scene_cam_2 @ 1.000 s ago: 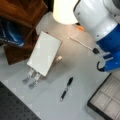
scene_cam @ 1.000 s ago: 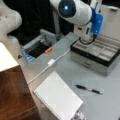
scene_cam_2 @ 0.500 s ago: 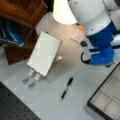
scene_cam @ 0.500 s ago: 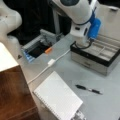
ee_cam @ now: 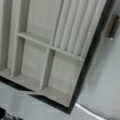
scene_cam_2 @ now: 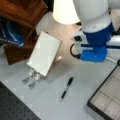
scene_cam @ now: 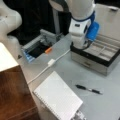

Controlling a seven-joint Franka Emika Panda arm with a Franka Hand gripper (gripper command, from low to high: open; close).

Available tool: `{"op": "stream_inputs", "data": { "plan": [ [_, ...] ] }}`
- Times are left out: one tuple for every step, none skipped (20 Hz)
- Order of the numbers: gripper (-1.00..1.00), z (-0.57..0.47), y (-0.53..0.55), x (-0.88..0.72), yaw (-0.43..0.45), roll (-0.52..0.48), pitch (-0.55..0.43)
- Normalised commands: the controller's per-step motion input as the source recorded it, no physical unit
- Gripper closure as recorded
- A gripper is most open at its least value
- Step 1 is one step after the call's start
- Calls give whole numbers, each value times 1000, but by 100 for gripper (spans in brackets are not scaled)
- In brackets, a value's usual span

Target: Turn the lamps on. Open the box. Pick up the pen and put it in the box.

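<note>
The box [scene_cam: 95, 65] stands open at a front view's right, its beige compartmented lining showing; one corner shows in a front view [scene_cam_2: 106, 98]. The wrist view looks straight down into the box [ee_cam: 45, 57], and no fingers show there. My gripper [scene_cam: 79, 46] hangs over the box's left end, with the white and blue wrist above it. The slim black pen [scene_cam: 88, 89] lies free on the grey table in front of the box, and shows as the pen [scene_cam_2: 66, 88] below the arm. The cream-white lamp [scene_cam_2: 64, 11] glows bright at a front view's top.
A white spiral notebook [scene_cam: 57, 98] [scene_cam_2: 45, 56] lies left of the pen. A white cable [scene_cam: 50, 63] runs across the table to the box's corner. A brown wooden cabinet [scene_cam: 12, 95] [scene_cam_2: 21, 15] stands beside it. An orange item lies on the grey table's edge.
The arm has shifted slightly over the box's left end. The pen, notebook and box have not moved.
</note>
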Motion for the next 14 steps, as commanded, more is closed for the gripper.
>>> {"op": "stream_inputs", "data": {
  "plan": [
    [-100, -47, -221, 103, 58, -333, -43],
    [-100, -54, -238, 79, 39, -295, -31],
    [-100, -65, -272, 62, 19, -272, -31],
    [-100, -78, -315, 55, 13, -240, -36],
    [-100, -81, -324, 51, 6, -210, -35],
    [-100, -85, -350, 51, 17, -177, -36],
    [-100, -90, -377, 58, 34, -160, -44],
    [-100, -103, -422, 66, 42, -153, -55],
    [-100, -124, -446, 70, 16, -164, -83],
    [-100, -154, -456, 77, -11, -175, -108],
    [-100, -166, -431, 74, -11, -168, -113],
    [-100, -181, -404, 69, -33, -182, -121],
    [-100, -185, -372, 60, -90, -184, -115],
    [-100, -182, -338, 54, -112, -185, -96]
  ]
}}
